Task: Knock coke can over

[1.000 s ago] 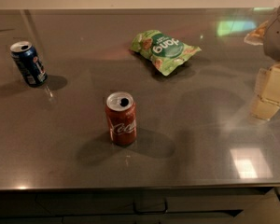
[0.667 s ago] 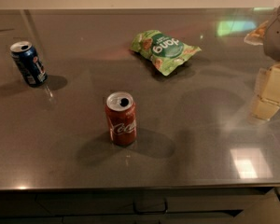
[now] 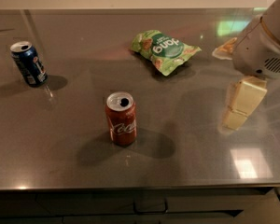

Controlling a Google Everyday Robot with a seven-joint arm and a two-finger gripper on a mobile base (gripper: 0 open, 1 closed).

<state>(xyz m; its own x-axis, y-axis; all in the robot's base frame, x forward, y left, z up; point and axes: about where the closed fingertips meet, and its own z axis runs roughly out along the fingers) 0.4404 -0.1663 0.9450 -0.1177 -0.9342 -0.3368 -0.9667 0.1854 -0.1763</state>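
The coke can (image 3: 121,119) is red with white script and a silver top, and stands upright on the grey metal table (image 3: 60,148), near the front centre. My gripper (image 3: 237,116) hangs at the right side of the view, cream-coloured below the grey arm housing (image 3: 261,50), well above the table surface. It is well to the right of the coke can and does not touch it.
A dark blue can (image 3: 28,63) stands upright at the far left. A green snack bag (image 3: 165,49) lies at the back centre. The table's front edge runs along the bottom of the view.
My gripper and arm have shifted a little to the left, toward the coke can. The cans and the bag have not moved.
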